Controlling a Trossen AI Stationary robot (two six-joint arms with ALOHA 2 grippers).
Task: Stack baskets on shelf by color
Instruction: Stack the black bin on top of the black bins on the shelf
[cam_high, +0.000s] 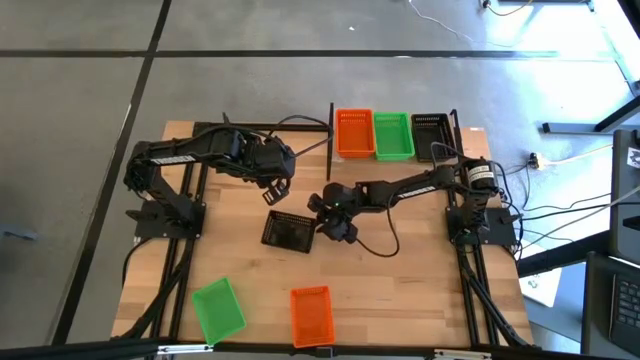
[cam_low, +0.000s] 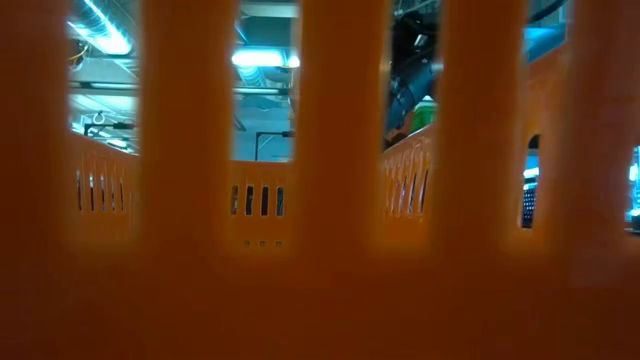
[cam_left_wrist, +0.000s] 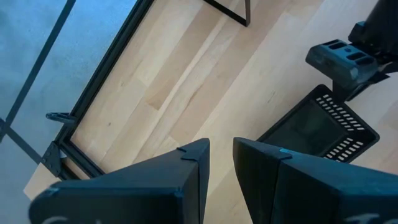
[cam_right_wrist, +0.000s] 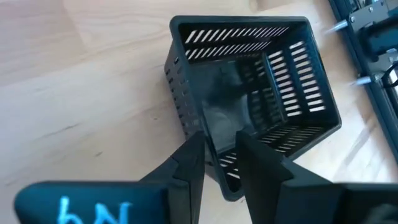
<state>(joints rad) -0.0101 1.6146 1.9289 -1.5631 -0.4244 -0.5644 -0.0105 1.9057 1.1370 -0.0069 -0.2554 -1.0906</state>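
In the high view the shelf (cam_high: 470, 133) stands at the table's far edge and carries an orange basket (cam_high: 355, 133), a green basket (cam_high: 393, 136) and a black basket (cam_high: 430, 134) side by side. A second black basket (cam_high: 290, 231) (cam_right_wrist: 249, 93) sits mid-table. My right gripper (cam_high: 331, 216) (cam_right_wrist: 219, 148) is at its right side, part open around one wall. My left gripper (cam_high: 276, 191) (cam_left_wrist: 221, 146) hovers just beyond it toward the far edge, slightly open and empty. A green basket (cam_high: 217, 308) and an orange basket (cam_high: 311, 315) lie near the near edge. My right gripper straddles one side wall (cam_right_wrist: 198, 121) of the loose black basket, one finger (cam_right_wrist: 255, 162) inside the basket and the other (cam_right_wrist: 189, 162) outside. The fingers come slanting down from the table's right. Whether the basket's floor is on the table or lifted clear does not show.
The low view is filled by the orange basket's slotted wall (cam_low: 330, 180); only bits of the room show through the slots. Cables trail from the right arm across the table (cam_high: 380, 245). Bare wood lies between the near baskets and the black one.
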